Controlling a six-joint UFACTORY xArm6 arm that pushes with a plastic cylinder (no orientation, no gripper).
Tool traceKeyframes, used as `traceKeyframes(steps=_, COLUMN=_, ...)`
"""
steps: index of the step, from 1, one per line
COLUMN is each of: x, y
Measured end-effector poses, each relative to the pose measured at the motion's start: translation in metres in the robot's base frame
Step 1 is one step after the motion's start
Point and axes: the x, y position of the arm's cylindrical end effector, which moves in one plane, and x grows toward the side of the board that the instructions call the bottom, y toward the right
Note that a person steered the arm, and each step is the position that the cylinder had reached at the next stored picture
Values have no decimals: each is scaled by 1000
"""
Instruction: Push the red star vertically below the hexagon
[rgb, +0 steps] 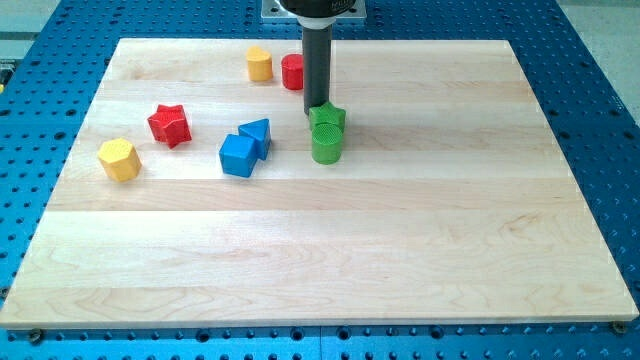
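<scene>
The red star (170, 125) lies on the left part of the wooden board (330, 250). The yellow hexagon (119, 159) sits just down and to the left of it, with a small gap between them. My tip (316, 110) is far to the right of both, at the upper left edge of a green star-like block (328, 117); I cannot tell if it touches. The dark rod rises from there to the view's top.
A green cylinder (326, 143) touches the green star from below. A blue triangle (256, 133) and a blue cube (238, 155) sit together between the red star and the green blocks. A yellow block (259, 64) and a red cylinder (292, 72) stand near the top edge.
</scene>
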Motion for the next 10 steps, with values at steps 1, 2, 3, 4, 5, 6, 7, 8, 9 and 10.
traceKeyframes(steps=1, x=0, y=0)
traceKeyframes(steps=2, x=-4, y=-65)
traceKeyframes(steps=3, x=0, y=-126)
traceKeyframes(steps=4, x=-4, y=-134)
traceKeyframes(steps=5, x=-4, y=-138)
traceKeyframes(steps=6, x=-4, y=-167)
traceKeyframes(steps=7, x=6, y=-184)
traceKeyframes(steps=8, x=54, y=-184)
traceKeyframes(steps=9, x=131, y=-173)
traceKeyframes(steps=10, x=178, y=-193)
